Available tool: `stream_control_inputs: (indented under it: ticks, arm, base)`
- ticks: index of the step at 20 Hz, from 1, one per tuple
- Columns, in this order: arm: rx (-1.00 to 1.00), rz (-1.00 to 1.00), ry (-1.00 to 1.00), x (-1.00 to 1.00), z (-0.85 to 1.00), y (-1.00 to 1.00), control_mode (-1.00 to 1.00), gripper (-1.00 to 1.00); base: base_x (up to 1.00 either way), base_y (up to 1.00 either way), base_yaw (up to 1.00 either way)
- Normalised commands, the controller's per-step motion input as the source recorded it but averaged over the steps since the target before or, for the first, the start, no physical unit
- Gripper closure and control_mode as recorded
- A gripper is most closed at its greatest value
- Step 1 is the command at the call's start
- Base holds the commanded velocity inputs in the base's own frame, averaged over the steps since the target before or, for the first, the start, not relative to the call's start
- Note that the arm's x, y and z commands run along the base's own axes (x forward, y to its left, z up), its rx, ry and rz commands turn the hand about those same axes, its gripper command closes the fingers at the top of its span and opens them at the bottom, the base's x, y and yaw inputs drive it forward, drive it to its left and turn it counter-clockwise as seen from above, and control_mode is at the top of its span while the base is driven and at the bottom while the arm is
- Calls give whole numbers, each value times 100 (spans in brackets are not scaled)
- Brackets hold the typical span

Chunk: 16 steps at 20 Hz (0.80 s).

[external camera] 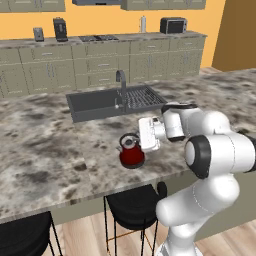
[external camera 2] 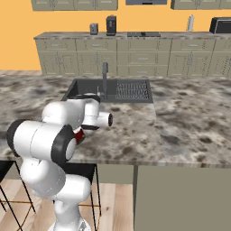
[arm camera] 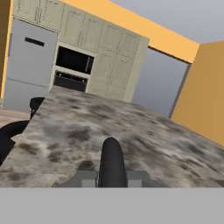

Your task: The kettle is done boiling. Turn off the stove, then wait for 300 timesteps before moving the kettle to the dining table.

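1. Viewing the kettle (external camera: pixel 131 152) from the left base camera, I am finding it sitting upright on the dining table (external camera: pixel 45 150), near the front edge and well short of the sink (external camera: pixel 95 102).
2. I am seeing the gripper (external camera: pixel 136 141) coming in sideways from the right, level with the kettle's top, with the white hand right against the kettle's right side.
3. I am reading the jaws as partly closed; in the hand view the black handle (arm camera: pixel 112 162) is running up between the two grey finger tips (arm camera: pixel 85 178), so the gripper is clamping the kettle by its handle.
4. I am noting that, in the right base view, the arm is covering most of the kettle (external camera 2: pixel 80 135); a red sliver is showing below the forearm.
5. I am seeing the stove (external camera: pixel 98 38) set in the far wall counter, well apart from the kettle, with its knobs too small to read.
6. I am seeing a toaster (external camera: pixel 173 25) and a coffee machine (external camera: pixel 60 29) standing on that same counter.
7. I am seeing black stools (external camera: pixel 131 204) tucked under the table's near edge, below the kettle.
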Motion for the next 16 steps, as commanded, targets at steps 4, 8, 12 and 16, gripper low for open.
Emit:
stream_control_inputs:
  ticks: [4,8,12,16]
  arm:
    - [0,2,-3,25,-23,0,-100,100]
    - [0,2,-1,25,-22,0,-100,100]
    - [0,2,0,10,-22,0,-100,100]
    - [0,1,0,3,-18,0,-100,-100]
  base:
    - [0,0,0]
    - [0,0,0]
    - [0,0,0]
    - [0,0,0]
